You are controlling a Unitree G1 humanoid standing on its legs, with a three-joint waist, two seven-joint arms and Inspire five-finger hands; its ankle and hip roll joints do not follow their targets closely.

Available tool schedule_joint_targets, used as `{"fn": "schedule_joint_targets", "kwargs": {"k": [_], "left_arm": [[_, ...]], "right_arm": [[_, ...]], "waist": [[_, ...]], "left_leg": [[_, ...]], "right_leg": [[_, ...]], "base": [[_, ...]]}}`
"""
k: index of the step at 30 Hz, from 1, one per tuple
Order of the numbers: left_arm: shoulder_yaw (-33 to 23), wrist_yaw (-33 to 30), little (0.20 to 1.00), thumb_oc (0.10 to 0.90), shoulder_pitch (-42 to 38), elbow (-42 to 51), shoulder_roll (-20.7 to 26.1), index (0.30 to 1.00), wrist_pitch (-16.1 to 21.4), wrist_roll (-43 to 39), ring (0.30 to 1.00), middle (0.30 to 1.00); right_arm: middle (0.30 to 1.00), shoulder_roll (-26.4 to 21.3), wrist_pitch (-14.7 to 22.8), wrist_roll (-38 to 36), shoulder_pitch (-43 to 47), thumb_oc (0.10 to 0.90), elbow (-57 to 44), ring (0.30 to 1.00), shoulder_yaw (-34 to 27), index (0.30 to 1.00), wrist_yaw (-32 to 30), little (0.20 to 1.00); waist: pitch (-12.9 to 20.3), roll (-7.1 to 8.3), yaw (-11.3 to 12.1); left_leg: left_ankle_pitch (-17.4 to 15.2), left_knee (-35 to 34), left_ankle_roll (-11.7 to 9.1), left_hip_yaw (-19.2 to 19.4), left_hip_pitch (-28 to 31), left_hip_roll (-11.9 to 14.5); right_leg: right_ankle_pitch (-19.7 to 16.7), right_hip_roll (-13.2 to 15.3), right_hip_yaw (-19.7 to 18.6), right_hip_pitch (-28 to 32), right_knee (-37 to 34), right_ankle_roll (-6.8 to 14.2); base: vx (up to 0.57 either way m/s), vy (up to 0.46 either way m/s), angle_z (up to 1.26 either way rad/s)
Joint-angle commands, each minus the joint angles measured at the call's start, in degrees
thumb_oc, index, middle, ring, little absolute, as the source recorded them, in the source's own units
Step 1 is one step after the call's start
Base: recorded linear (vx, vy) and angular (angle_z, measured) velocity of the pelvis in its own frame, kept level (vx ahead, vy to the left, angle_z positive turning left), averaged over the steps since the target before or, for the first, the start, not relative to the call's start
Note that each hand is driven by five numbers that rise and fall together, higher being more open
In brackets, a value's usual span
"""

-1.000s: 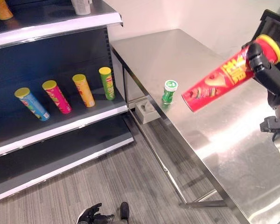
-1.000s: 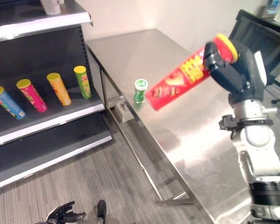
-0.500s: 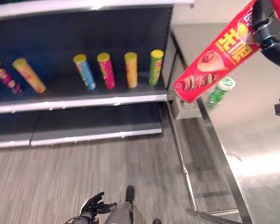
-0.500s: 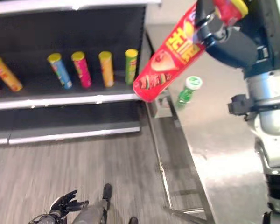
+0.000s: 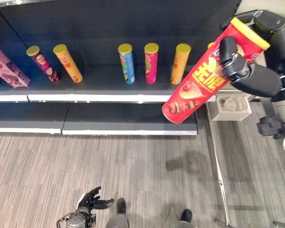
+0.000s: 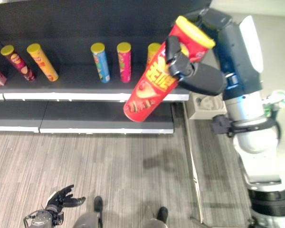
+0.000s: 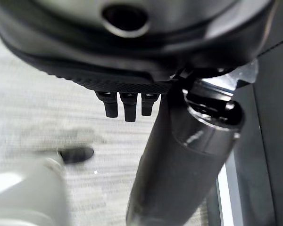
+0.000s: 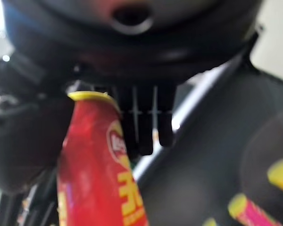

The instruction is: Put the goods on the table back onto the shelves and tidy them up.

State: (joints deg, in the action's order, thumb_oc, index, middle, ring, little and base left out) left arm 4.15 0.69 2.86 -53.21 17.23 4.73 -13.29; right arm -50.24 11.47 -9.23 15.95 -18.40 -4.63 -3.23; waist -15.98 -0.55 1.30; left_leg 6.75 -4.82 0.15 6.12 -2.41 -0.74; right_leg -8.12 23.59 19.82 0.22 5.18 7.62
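Right hand (image 5: 242, 71) clenched around the red can (image 5: 206, 80) near its yellow lid, can tilted in the air in front of the shelf (image 5: 109, 97). Left hand (image 5: 88, 202) hangs low, fingers relaxed. Step: carrying to shelf. Next: stand can upright beside the orange can (image 5: 180, 64).

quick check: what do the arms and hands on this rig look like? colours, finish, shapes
The right hand is dark, nearly black, with blocky segmented fingers. Its arm is glossy silver-grey, with a white panel on the bulky dark housing behind the hand and a black clamp-like collar lower on the arm. The left hand is also dark with slim fingers, on a silver-grey wrist. In the right wrist view the fingers look ribbed and rectangular.
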Motion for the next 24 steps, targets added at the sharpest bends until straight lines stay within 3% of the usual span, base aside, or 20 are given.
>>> {"fn": "schedule_joint_targets", "kwargs": {"k": [1, 4, 6, 7, 9, 10, 11, 13, 14, 15, 16, 17, 18, 20, 21, 22, 24], "left_arm": [[-1.57, -0.31, 0.900, 0.800, 2.80, 1.25, 4.92, 0.900, 1.65, 0.95, 0.900, 0.900], [-1.29, 0.15, 0.900, 0.800, 3.11, 0.96, 4.54, 0.900, 1.32, 0.97, 0.900, 0.900], [-1.27, -0.04, 0.900, 0.800, 2.61, 0.93, 4.00, 0.900, 1.02, 0.55, 0.900, 0.900], [-0.98, -0.05, 0.900, 0.800, 2.15, 1.65, 3.38, 0.900, 0.95, -0.07, 0.900, 0.900], [-0.12, -0.12, 0.900, 0.800, 2.19, 2.67, 2.01, 0.900, 1.31, -0.51, 0.900, 0.900], [-0.21, -0.14, 0.900, 0.800, 2.22, 2.68, 1.94, 0.900, 1.31, -0.51, 0.900, 0.900], [1.21, -0.94, 0.900, 0.800, 2.39, 6.32, -0.07, 0.900, 1.37, -3.58, 0.900, 0.900], [1.09, -0.86, 0.900, 0.800, 3.19, 6.87, -0.50, 0.900, 1.16, -3.96, 0.900, 0.900], [1.00, -1.43, 0.900, 0.800, 3.20, 6.16, -0.02, 0.900, 1.08, -3.43, 0.900, 0.900], [1.06, -2.12, 0.900, 0.800, 2.78, 5.44, 0.44, 0.900, 1.08, -3.01, 0.900, 0.900], [1.18, -2.88, 0.900, 0.800, 2.90, 4.34, 1.00, 0.900, 1.22, -1.39, 0.900, 0.900], [1.69, -2.76, 0.900, 0.800, 2.38, 4.03, 1.71, 0.900, 1.09, 0.72, 0.900, 0.900], [1.69, -2.76, 0.900, 0.800, 2.38, 4.03, 1.71, 0.900, 1.09, 0.72, 0.900, 0.900], [1.22, -3.58, 0.900, 0.800, 1.40, 2.88, 3.50, 0.900, 0.91, 1.72, 0.900, 0.900], [0.27, -4.13, 0.900, 0.800, 1.56, 2.38, 3.92, 0.900, 0.68, 1.23, 0.900, 0.900], [-0.20, -4.37, 0.900, 0.800, 1.33, 2.64, 4.29, 0.900, 0.56, 0.70, 0.900, 0.900], [0.07, -4.48, 0.900, 0.800, 0.48, 3.08, 4.07, 0.900, 0.88, -0.28, 0.900, 0.900]], "right_arm": [[0.300, -3.64, 3.58, 1.69, 6.43, 0.400, -3.44, 0.300, -3.12, 0.300, -1.65, 0.300], [0.300, -3.48, 3.90, 2.85, 7.51, 0.400, -4.09, 0.300, -0.87, 0.300, -1.37, 0.300], [0.300, -3.59, 3.89, 4.53, 8.93, 0.400, -3.45, 0.300, 2.09, 0.300, -1.36, 0.300], [0.300, -4.41, 3.49, 5.93, 10.00, 0.400, -3.13, 0.300, 4.34, 0.300, -1.16, 0.300], [0.300, -4.29, 3.81, 6.37, 11.93, 0.400, -2.96, 0.300, 7.50, 0.300, -0.87, 0.300], [0.300, -4.31, 3.85, 6.38, 12.21, 0.400, -2.81, 0.300, 7.76, 0.300, -0.92, 0.300], [0.300, -4.86, 3.63, 7.55, 12.83, 0.400, -2.48, 0.300, 9.77, 0.300, -1.18, 0.300], [0.300, -4.78, 3.05, 9.48, 11.56, 0.400, -2.46, 0.300, 9.13, 0.300, -1.52, 0.300], [0.300, -3.78, 2.98, 10.75, 11.19, 0.400, -1.99, 0.300, 9.13, 0.300, -2.43, 0.300], [0.300, -3.10, 2.70, 12.58, 11.03, 0.400, -0.71, 0.300, 8.95, 0.300, -4.34, 0.300], [0.300, -1.55, 2.06, 15.19, 9.34, 0.400, -1.07, 0.300, 7.31, 0.300, -6.02, 0.300], [0.300, 0.64, 1.03, 17.70, 8.45, 0.400, -2.28, 0.300, 5.75, 0.300, -6.96, 0.300], [0.300, 0.64, 1.03, 17.70, 8.45, 0.400, -2.28, 0.300, 5.75, 0.300, -6.96, 0.300], [0.300, 4.09, 0.32, 20.28, 12.33, 0.400, -2.51, 0.300, 8.71, 0.300, -7.78, 0.300], [0.300, 5.21, -0.01, 21.02, 14.71, 0.400, -2.37, 0.300, 11.13, 0.300, -7.59, 0.300], [0.300, 5.40, 0.02, 21.80, 15.57, 0.400, -2.18, 0.300, 13.23, 0.300, -7.35, 0.300], [0.300, 4.75, -0.15, 22.28, 17.59, 0.400, -1.86, 0.300, 14.64, 0.300, -7.67, 0.300]], "waist": [[4.22, 1.04, 0.08], [3.57, 0.64, -0.02], [2.89, 1.12, -0.11], [2.37, 1.95, -0.37], [2.52, 2.62, -0.14], [2.49, 2.56, -0.27], [-0.27, 3.38, 0.19], [0.45, 3.18, 0.39], [1.01, 3.28, 0.75], [1.61, 2.72, 0.95], [3.59, -0.01, 1.20], [4.12, -1.12, 1.09], [4.12, -1.12, 1.09], [3.17, -0.64, 2.19], [2.67, -0.60, 3.12], [1.32, -0.58, 2.88], [0.26, -0.82, 2.35]], "left_leg": [[-7.96, 2.63, -4.18, -0.32, 1.57, 5.59], [-7.26, 1.26, -3.18, -0.33, 2.76, 3.83], [-7.46, 0.99, -2.76, -0.56, 3.20, 2.49], [-7.97, 1.23, -2.38, -1.09, 3.26, 1.01], [-9.52, 3.11, -2.27, -2.39, 2.91, -0.42], [-9.71, 3.39, -2.27, -2.41, 2.80, -0.40], [-13.44, 25.28, -5.07, -3.14, -7.36, -0.04], [-12.19, 21.17, -5.33, -2.84, -7.95, 4.52], [-8.63, 15.15, -5.72, -4.71, -7.44, 8.23], [-2.15, 7.47, -7.30, -6.64, -8.19, 13.01], [0.94, 0.21, -10.29, -6.68, -7.50, 15.95], [-1.16, 2.48, -9.90, -5.67, -7.01, 12.19], [-1.16, 2.48, -9.90, -5.67, -7.01, 12.19], [-4.78, 5.71, -6.60, -2.43, -7.22, 8.01], [-5.26, 5.22, -5.55, 0.06, -6.58, 7.52], [-5.33, 3.66, -4.67, 1.49, -5.19, 7.07], [-4.94, 2.68, -4.66, 1.53, -5.03, 6.79]], "right_leg": [[3.49, -4.28, -5.79, -4.55, 2.45, 2.79], [8.44, -12.79, -6.38, -5.94, 3.01, 0.13], [9.57, -17.85, -6.91, -7.08, 2.10, -1.07], [9.08, -21.25, -9.25, -8.09, 0.14, -1.50], [7.98, -22.46, -12.82, -5.82, -4.14, -2.16], [7.88, -22.49, -12.79, -5.70, -4.34, -2.16], [7.83, -20.17, -10.88, -1.12, -8.12, -2.99], [8.81, -18.84, -9.93, 0.72, -9.50, -2.01], [9.36, -17.58, -10.06, 0.50, -9.42, -1.34], [10.88, -16.12, -10.14, 0.55, -9.37, -0.36], [11.96, -14.10, -10.53, 2.85, -10.10, 1.86], [9.62, -9.38, -10.53, 3.71, -9.97, 3.54], [9.62, -9.38, -10.53, 3.71, -9.97, 3.54], [6.70, -4.46, -11.23, 0.18, -6.28, 4.34], [5.37, -3.41, -9.44, -2.42, -3.50, 3.96], [5.36, -5.74, -9.49, -5.70, 0.31, 3.19], [4.96, -8.82, -10.89, -8.64, -1.13, 3.05]], "base": [[0.03, 0.162, 0.05], [0.06, 0.184, 0.06], [0.06, 0.113, -0.09], [0.15, 0.072, -0.04], [0.16, 0.016, 0.36], [0.18, -0.073, 0.52], [0.25, 0.006, 0.36], [0.30, 0.162, 0.99], [0.34, 0.389, 0.47], [0.64, 0.793, -0.43], [0.73, 1.061, -0.88], [0.57, 0.868, 0.00], [0.28, 0.657, 0.37], [0.07, 0.564, -0.32], [0.00, 0.512, -1.07], [-0.03, 0.287, -1.54], [-0.04, 0.066, -0.54]]}}
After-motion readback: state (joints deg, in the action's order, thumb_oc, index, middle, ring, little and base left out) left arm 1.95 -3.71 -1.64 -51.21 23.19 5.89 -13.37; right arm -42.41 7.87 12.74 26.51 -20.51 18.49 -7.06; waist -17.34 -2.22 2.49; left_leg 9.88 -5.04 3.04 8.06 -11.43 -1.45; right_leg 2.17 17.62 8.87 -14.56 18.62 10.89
